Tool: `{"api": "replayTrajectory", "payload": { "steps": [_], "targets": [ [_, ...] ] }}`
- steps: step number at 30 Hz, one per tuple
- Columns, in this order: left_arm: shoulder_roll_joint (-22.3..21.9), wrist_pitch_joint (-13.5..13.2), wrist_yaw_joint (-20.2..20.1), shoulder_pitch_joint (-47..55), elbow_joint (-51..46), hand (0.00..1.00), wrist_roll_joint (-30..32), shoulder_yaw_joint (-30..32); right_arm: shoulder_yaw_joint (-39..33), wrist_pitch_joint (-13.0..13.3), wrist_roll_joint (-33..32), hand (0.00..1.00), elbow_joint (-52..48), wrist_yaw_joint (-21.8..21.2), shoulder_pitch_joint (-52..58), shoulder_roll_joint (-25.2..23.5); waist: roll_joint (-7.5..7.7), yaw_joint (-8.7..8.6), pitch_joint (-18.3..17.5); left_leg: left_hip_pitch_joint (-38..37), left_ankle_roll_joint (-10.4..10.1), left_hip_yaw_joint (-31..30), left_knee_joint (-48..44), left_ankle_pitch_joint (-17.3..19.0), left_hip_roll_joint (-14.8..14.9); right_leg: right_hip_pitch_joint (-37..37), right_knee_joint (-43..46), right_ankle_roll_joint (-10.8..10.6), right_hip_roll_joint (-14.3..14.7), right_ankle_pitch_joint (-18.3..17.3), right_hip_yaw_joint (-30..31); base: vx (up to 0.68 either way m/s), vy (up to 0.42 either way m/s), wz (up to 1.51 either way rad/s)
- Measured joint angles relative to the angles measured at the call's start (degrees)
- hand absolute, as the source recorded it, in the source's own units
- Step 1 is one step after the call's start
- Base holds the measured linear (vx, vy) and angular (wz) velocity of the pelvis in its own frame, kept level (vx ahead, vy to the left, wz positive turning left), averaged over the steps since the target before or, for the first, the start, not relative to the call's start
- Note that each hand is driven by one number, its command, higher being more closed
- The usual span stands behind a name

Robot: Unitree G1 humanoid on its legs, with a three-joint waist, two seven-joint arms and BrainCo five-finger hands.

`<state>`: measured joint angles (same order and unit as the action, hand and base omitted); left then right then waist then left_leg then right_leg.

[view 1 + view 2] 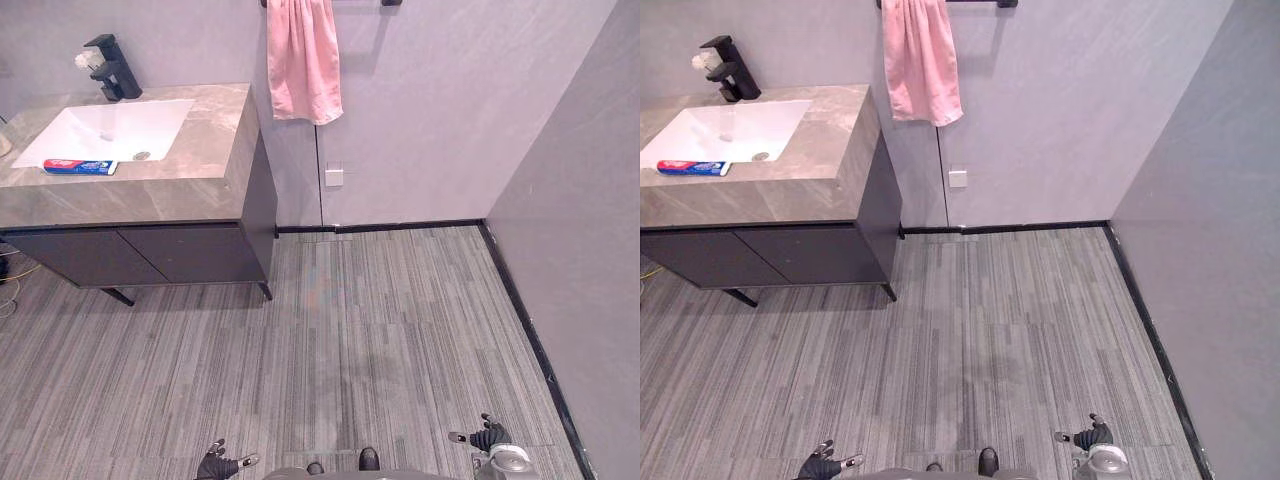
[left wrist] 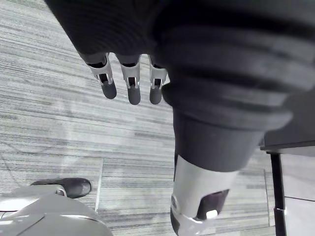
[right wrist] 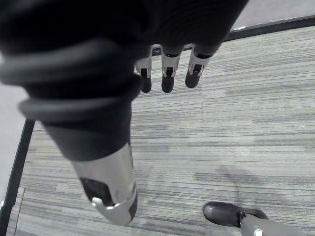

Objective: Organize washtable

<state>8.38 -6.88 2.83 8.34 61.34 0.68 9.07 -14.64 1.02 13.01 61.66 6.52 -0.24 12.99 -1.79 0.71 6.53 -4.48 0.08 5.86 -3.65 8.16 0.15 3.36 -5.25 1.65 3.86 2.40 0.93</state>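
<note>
left hand (image 1: 218, 465) and right hand (image 1: 488, 437) hang loose-fingered and empty; toothpaste tube (image 1: 80, 166) lies by the sink (image 1: 120, 125).

My head cameras look down from high up and well back, facing the room's corner. The worktop (image 1: 150, 185) lies far off at the upper left, the pink towel (image 1: 303, 60) at the top, and the floor (image 1: 380, 330) spreads between them and me. Both eyes share this whole scene, the right eye's picture offset slightly sideways. My left wrist camera sits tight against my left hand (image 2: 129, 86) and looks past it down at the same floor from close. My right wrist camera does likewise past my right hand (image 3: 167, 76), taking in floor and the dark skirting (image 3: 275, 27).
</note>
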Motion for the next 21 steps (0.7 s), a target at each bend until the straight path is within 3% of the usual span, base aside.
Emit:
{"api": "replayTrajectory", "payload": {
  "steps": [6,9,11,13,15,17,19,21],
  "targets": [
    [0.50,-0.03,0.35,-0.87,-0.05,0.00,0.00,0.04,0.01,-0.26,-0.03,0.00,-0.07,0.10,-0.63,0.55,0.12,0.10,0.17,2.66,0.35,0.89,-3.10,1.82,0.17,-1.66,0.16,-0.13,0.10,-0.08,1.48,0.04,0.018,-0.15],
    [0.54,-0.07,0.70,-0.92,-0.17,0.00,-0.03,0.04,-0.07,-0.28,-0.10,0.00,-0.09,0.96,-1.40,0.59,-0.57,0.17,0.78,3.53,0.82,1.88,-6.46,4.28,0.85,-2.31,2.68,-1.55,0.54,-1.51,2.32,0.07,0.040,-0.24],
    [0.58,-0.07,0.97,-1.32,-0.52,0.00,-0.04,0.03,-0.11,-0.28,-0.12,0.00,-0.18,1.03,-2.61,0.54,-1.14,0.08,1.71,4.83,1.32,2.15,-9.58,6.23,1.25,-5.58,9.58,-1.90,0.93,-5.17,2.53,0.03,0.053,-0.15],
    [0.80,-0.13,1.02,-2.40,-1.76,0.00,-0.16,-0.17,-0.19,-0.33,-0.17,0.00,-0.31,1.04,-2.68,-0.32,-0.65,0.27,3.39,4.94,2.04,2.75,-12.90,8.51,0.81,-11.06,23.96,-3.72,0.13,-11.82,1.83,0.01,0.069,0.01],
    [1.00,-0.16,1.08,-2.80,-2.51,0.00,-0.27,-0.97,-0.17,-0.38,-0.22,0.00,-0.81,1.03,-2.28,-1.85,-0.37,0.29,4.35,4.36,2.74,2.90,-14.40,9.74,0.58,-16.32,36.58,-6.07,-1.19,-14.14,-0.67,0.02,0.064,0.10],
    [1.04,-0.12,1.09,-3.23,-2.77,0.00,-0.43,-2.07,-0.09,-0.41,-0.67,0.00,-1.53,1.00,-1.95,-3.30,0.20,0.29,5.20,2.51,3.24,2.70,-14.40,11.98,-0.32,-20.79,46.14,-6.41,-3.85,-16.98,-4.22,0.07,0.076,0.02],
    [0.68,-0.06,1.10,-3.44,-2.81,0.00,-0.62,-2.28,0.04,-0.41,-0.73,0.00,-1.52,0.99,-1.90,-3.67,0.18,0.04,5.36,1.02,3.10,2.19,-14.20,13.16,-0.31,-23.60,45.02,-6.72,-5.46,-17.88,-6.48,0.20,0.045,0.08],
    [0.96,-0.05,1.11,-4.50,-2.81,0.00,-0.73,-2.43,0.01,-0.49,-0.92,0.00,-1.39,0.99,-1.87,-3.47,0.28,-0.13,5.49,-0.43,2.68,0.87,-12.17,13.38,0.08,-25.26,35.84,-5.48,-5.82,-16.33,-8.34,0.28,-0.028,0.33]
  ]
}}
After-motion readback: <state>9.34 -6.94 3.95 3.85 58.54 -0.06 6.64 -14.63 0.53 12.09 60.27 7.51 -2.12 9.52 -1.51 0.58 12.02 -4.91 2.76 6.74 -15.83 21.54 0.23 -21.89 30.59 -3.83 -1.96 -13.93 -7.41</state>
